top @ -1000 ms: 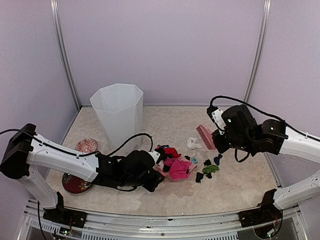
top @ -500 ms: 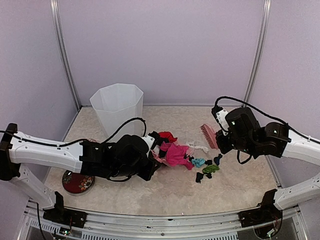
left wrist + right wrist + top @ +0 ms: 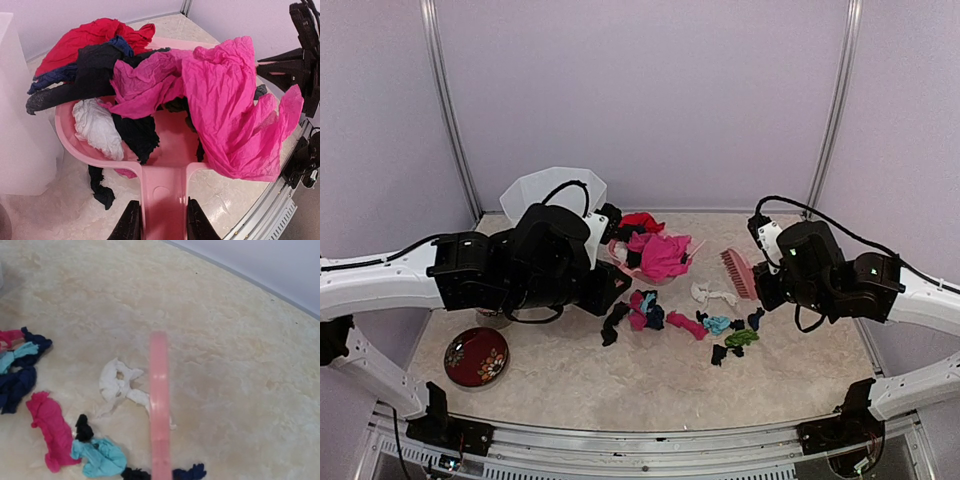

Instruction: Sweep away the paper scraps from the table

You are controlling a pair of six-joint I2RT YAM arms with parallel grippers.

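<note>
My left gripper [image 3: 608, 280] [image 3: 160, 221] is shut on the handle of the pink dustpan [image 3: 620, 262] [image 3: 165, 150], held up off the table [image 3: 650, 385] beside the bin. Red, black, navy, white and magenta paper scraps [image 3: 220, 115] are heaped in the pan, some hanging over its rim. More paper scraps [image 3: 645, 310] lie below it on the table, with teal, green and black ones [image 3: 740, 338] to the right. My right gripper [image 3: 762, 275] is shut on the pink brush [image 3: 734, 272] [image 3: 159, 405], above a white scrap [image 3: 117, 385]. Its fingers are hidden in the right wrist view.
A tall white bin [image 3: 555, 200] [image 3: 20, 125] stands at the back left, to the left of the raised dustpan. A red patterned dish [image 3: 475, 357] lies near the front left. Lilac walls and a metal frame [image 3: 650, 440] edge the table.
My left arm has lifted the loaded dustpan off the table and carried it back toward the bin. Several black, magenta and navy scraps now lie where it was. The right arm barely moved.
</note>
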